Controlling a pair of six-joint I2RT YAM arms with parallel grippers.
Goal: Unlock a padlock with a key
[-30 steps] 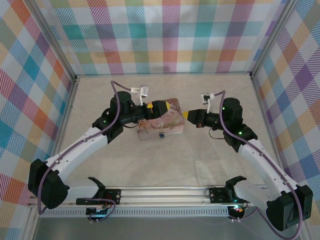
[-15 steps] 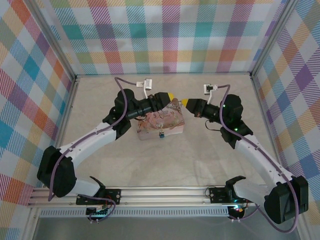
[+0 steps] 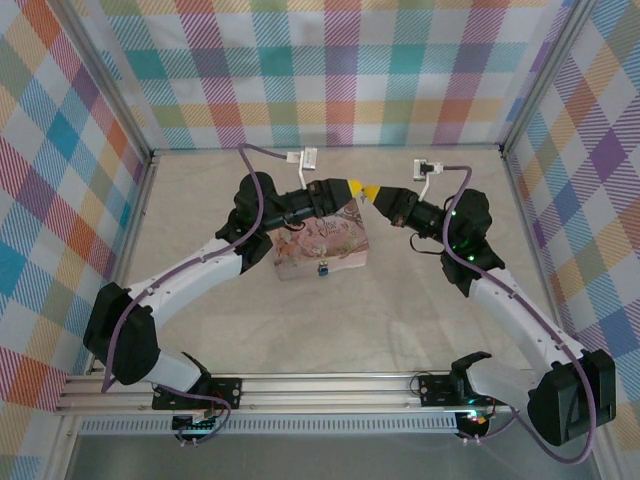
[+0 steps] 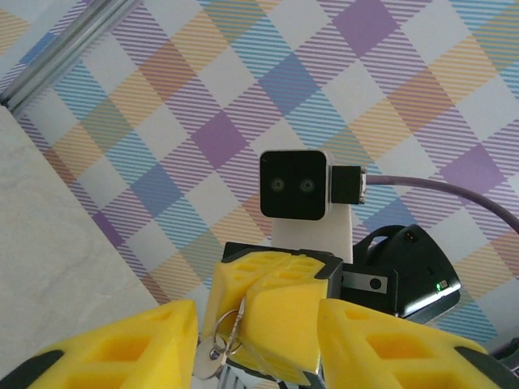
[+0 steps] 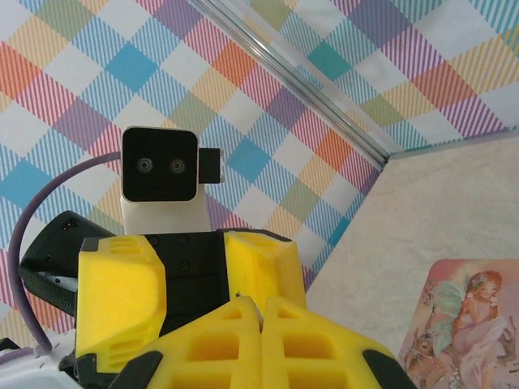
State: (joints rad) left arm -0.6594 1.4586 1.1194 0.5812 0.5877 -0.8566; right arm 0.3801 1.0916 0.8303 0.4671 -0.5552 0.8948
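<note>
Key (image 4: 212,358) in grasp of clenched right gripper (image 4: 246,322), between wide-apart fingers (image 4: 122,344) of left gripper (image 3: 352,187)

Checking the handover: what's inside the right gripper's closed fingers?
A metal key ring with a key hangs from the right gripper; the part pinched between its pads is hidden.

a second ago the left claw (image 3: 352,187) hung over the pink box (image 3: 320,250), and the right claw (image 3: 371,192) stood off past the box's right edge with a clear gap between them. since then both have swung toward the back wall and toward each other, and their yellow tips now meet beyond the box's far right corner. in the left wrist view the right claw, pinched on the key (image 4: 211,365), sits between the left claw's spread fingers (image 4: 122,350). the left arm has stretched farther forward.
</note>
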